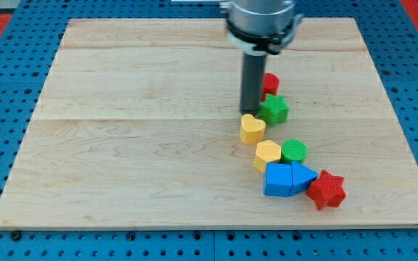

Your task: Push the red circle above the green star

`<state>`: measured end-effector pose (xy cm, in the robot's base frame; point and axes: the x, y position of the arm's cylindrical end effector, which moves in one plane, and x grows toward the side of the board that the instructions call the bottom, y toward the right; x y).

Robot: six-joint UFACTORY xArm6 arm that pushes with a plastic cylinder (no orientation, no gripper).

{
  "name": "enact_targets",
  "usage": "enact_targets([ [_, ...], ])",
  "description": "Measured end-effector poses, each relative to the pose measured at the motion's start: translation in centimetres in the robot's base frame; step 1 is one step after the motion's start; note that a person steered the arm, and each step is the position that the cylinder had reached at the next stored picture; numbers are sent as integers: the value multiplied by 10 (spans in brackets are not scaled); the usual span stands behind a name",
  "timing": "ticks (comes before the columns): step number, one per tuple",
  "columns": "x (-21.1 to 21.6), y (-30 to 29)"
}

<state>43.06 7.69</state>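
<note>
The red circle (pixel 270 83) lies toward the view's top right of centre, partly hidden behind my rod. The green star (pixel 273 110) sits just below it, touching or nearly touching. My tip (pixel 250 112) rests on the board just left of the green star and just above the yellow heart (pixel 252 129). The rod stands left of the red circle.
A yellow hexagon (pixel 267 154), a green circle (pixel 293 151), a blue cube (pixel 278 180), a blue triangle (pixel 302 176) and a red star (pixel 326 189) trail down toward the view's bottom right. The wooden board (pixel 122 130) lies on a blue pegboard.
</note>
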Motion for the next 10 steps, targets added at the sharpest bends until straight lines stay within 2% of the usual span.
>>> enact_targets([
  [2,-9,-34],
  [5,-41,12],
  [7,-60,-22],
  [8,-77,-6],
  [10,-78,14],
])
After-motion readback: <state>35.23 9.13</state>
